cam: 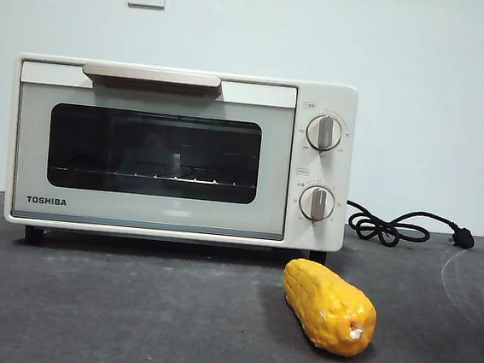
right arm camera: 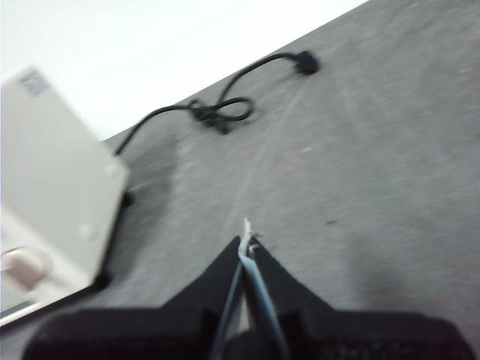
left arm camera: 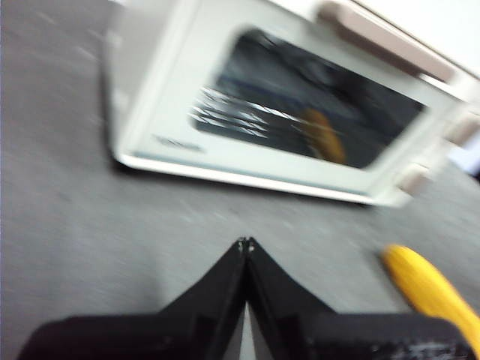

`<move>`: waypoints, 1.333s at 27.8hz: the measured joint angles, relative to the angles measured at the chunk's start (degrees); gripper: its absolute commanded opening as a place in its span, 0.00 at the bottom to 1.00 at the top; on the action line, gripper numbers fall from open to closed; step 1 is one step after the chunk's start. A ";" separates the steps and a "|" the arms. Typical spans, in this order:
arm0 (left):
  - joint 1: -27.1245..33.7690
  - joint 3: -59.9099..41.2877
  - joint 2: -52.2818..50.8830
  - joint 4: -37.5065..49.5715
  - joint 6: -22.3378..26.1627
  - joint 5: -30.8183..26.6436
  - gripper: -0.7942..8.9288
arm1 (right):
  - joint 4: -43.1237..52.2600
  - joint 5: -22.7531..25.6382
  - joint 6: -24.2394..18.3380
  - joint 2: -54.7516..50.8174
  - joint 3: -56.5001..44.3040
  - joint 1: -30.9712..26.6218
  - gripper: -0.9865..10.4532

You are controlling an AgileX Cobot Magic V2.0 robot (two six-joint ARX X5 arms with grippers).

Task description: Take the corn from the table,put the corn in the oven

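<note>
Yellow-orange and glossy, the corn [cam: 329,307] lies on the dark grey table [cam: 126,316], in front of the oven [cam: 180,152] and toward its knob end, at about five o'clock from the oven door in the front view. One tapered end points back toward the oven's foot, the other toward the camera; the cob and the oven are near each other but apart.

The oven is cream-white, with its door closed, a beige bar handle [cam: 152,76] across the top of the door and two round knobs [cam: 324,133] one above the other. Through the dark glass window [cam: 154,153] a wire rack shows. A black cord [cam: 392,226] lies coiled on the table at three o'clock from the oven, its plug further out.

No arm shows in the front view. The left gripper [left arm camera: 246,244] hangs above the table facing the oven door, jaws pressed together and empty. The right gripper [right arm camera: 248,241] hangs over bare table beside the oven's knob end, also clenched on nothing. Both wrist views are blurred.
</note>
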 measured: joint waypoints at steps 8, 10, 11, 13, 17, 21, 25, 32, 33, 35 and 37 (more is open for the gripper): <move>0.00 5.18 6.86 -2.14 -2.78 7.26 0.08 | 3.45 -9.07 0.28 0.70 3.34 0.00 0.08; 0.00 8.31 8.98 -2.12 -2.78 8.15 0.08 | 3.45 -11.06 0.26 1.70 5.05 0.00 0.08; 0.00 10.84 10.84 -2.10 -2.75 8.85 0.08 | 3.45 -12.37 0.20 2.80 6.51 0.00 0.08; 0.00 16.24 14.80 -2.60 -2.19 10.38 0.08 | 3.45 -12.87 -0.61 5.22 9.86 0.00 0.08; -0.57 24.11 20.20 -7.13 0.33 12.28 0.08 | 3.45 -16.57 -1.05 8.76 14.95 0.00 0.08; -2.43 32.46 26.16 -14.64 4.07 14.69 0.08 | 3.48 -25.33 -1.92 14.14 21.16 0.00 0.08; -4.92 39.39 31.19 -22.14 8.55 14.84 0.08 | 2.56 -34.53 -2.21 20.65 27.34 0.00 0.08; -10.97 48.50 39.15 -30.71 15.10 14.82 0.08 | -7.32 -44.17 -2.86 32.39 38.82 2.25 0.08; -12.17 49.51 40.17 -31.15 15.74 14.62 0.08 | -10.08 -44.24 -3.74 34.16 40.52 3.43 0.08; -14.29 51.12 41.55 -31.32 16.35 13.29 0.08 | -14.56 -43.91 -5.79 36.85 43.06 5.75 0.08; -16.44 52.54 42.69 -31.32 16.72 11.26 0.08 | -18.78 -42.62 -8.17 39.41 45.22 8.57 0.08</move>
